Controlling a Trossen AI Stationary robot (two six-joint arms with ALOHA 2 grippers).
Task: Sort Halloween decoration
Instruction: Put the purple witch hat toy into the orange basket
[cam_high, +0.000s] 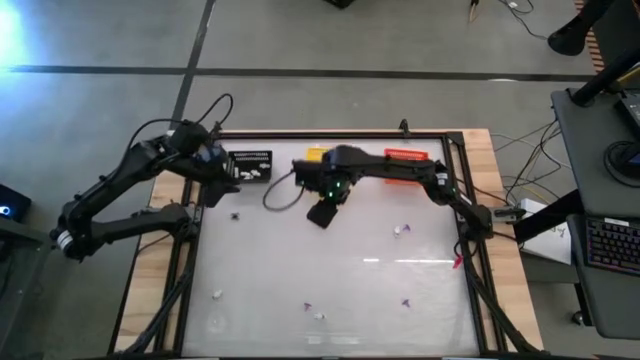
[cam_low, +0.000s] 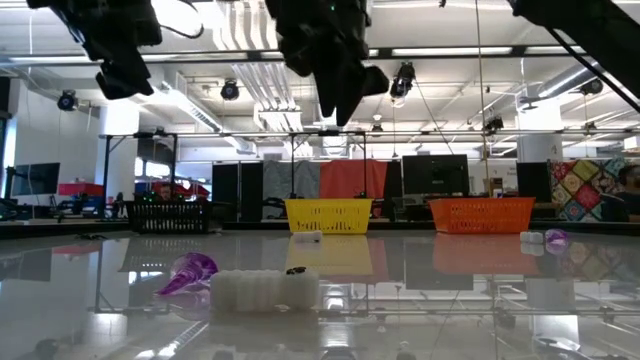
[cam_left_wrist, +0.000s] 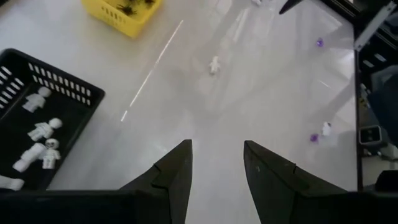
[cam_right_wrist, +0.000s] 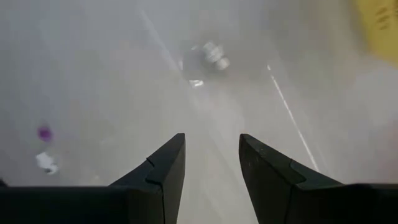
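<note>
Overhead, three slatted baskets stand in a row along the far edge of the table (cam_high: 260, 300): one black basket (cam_high: 250, 165) on the left, one yellow basket (cam_high: 316, 155) in the middle, partly hidden under the right arm, and one orange basket (cam_high: 407, 156) on the right. The left gripper (cam_high: 222, 185) hangs just beside the black basket, its two fingers (cam_left_wrist: 177, 171) spread apart with nothing between them. Its wrist view shows five white skeleton figures (cam_left_wrist: 43, 129) lying in the black basket, one of them cut off at the edge, and a few black spider shapes (cam_left_wrist: 127, 9) in the yellow basket, too small to count. The right gripper (cam_high: 322, 213) hovers over the middle of the table in front of the yellow basket, fingers (cam_right_wrist: 168, 171) likewise parted and empty; below it one white bit (cam_right_wrist: 208, 59) lies blurred on the surface. Loose trinkets remain scattered on the table: one black spider (cam_high: 236, 214) near the left gripper, one white piece with a purple one (cam_high: 400, 230) towards the right, one white bit (cam_high: 217, 294) near the left edge, and along the near side two purple bits (cam_high: 406, 301) and one more white piece (cam_high: 319, 316). From table height, a purple trinket (cam_low: 190, 272) lies near a ribbed white one (cam_low: 262, 290) closest to the camera.
</note>
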